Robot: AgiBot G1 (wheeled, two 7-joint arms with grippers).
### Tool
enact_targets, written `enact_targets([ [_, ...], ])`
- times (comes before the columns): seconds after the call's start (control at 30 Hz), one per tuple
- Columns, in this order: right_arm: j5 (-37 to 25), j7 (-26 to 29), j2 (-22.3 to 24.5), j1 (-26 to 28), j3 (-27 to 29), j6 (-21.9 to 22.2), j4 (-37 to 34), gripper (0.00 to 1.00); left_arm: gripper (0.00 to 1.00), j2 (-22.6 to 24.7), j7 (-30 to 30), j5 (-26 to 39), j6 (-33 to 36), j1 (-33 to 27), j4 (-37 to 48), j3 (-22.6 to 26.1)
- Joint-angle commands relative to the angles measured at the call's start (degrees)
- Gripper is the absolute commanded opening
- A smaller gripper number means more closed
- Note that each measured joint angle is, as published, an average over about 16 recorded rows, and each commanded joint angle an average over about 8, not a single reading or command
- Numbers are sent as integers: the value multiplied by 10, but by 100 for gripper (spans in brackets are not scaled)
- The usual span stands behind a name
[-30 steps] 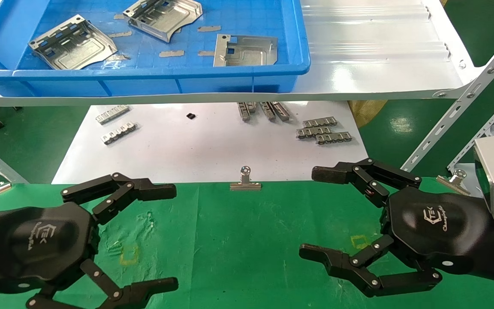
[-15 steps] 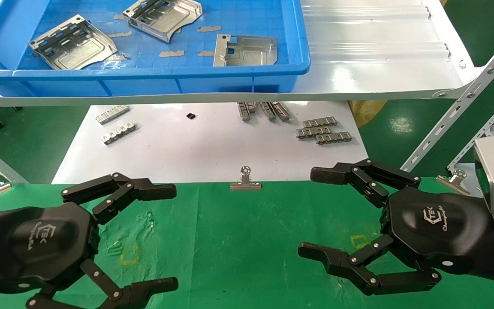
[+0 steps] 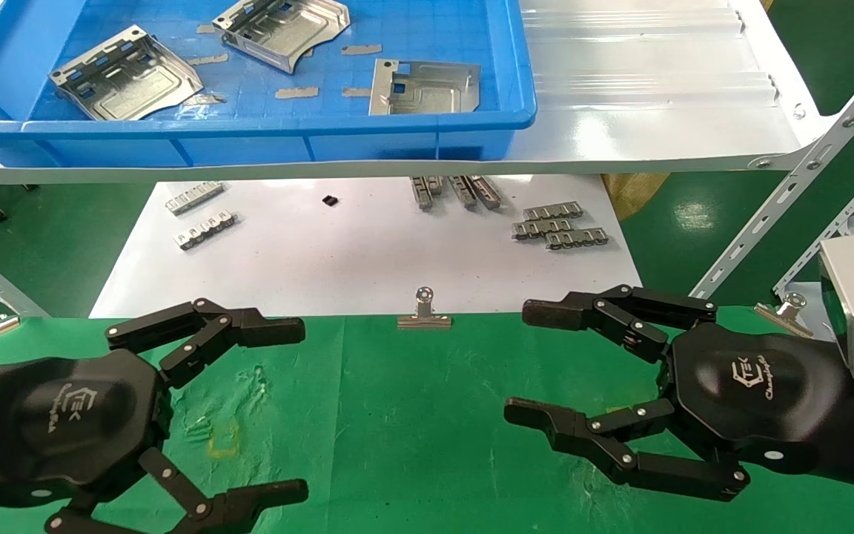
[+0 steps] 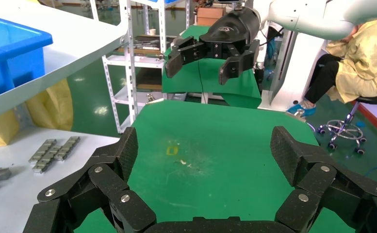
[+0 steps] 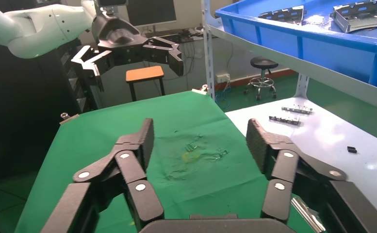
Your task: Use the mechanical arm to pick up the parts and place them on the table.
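Three silver sheet-metal parts (image 3: 124, 74) (image 3: 282, 28) (image 3: 427, 87) lie in a blue tray (image 3: 249, 141) on the white shelf, far beyond both grippers. Two of them also show in the right wrist view (image 5: 361, 14). My left gripper (image 3: 301, 409) (image 4: 204, 145) is open and empty above the left side of the green cloth table (image 3: 412, 415). My right gripper (image 3: 520, 362) (image 5: 201, 138) is open and empty above the table's right side. Both point toward the table's middle.
A white sheet (image 3: 368, 259) below the shelf holds small toothed metal strips (image 3: 560, 226) (image 3: 201, 219). A silver binder clip (image 3: 424, 311) sits on the table's far edge, another (image 3: 786, 308) at the right. A slanted white shelf strut (image 3: 805, 178) stands at the right.
My right gripper has stayed in place and its fingers have closed slightly. The left gripper and the parts have not moved.
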Motion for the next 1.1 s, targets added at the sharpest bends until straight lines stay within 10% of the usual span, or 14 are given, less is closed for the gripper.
enact_targets([
  [0.03, 0, 0, 0, 0, 0, 0, 0, 0, 100, 0, 0, 0, 0, 0, 0, 0],
  [0.5, 0, 0, 0, 0, 0, 0, 0, 0, 100, 5, -4, 5, -3, -35, -9, -2],
  [0.77, 0, 0, 0, 0, 0, 0, 0, 0, 100, 74, -32, 96, -25, -231, 73, 35],
  [1.1, 0, 0, 0, 0, 0, 0, 0, 0, 100, 246, 28, 294, -171, -465, 425, 115],
])
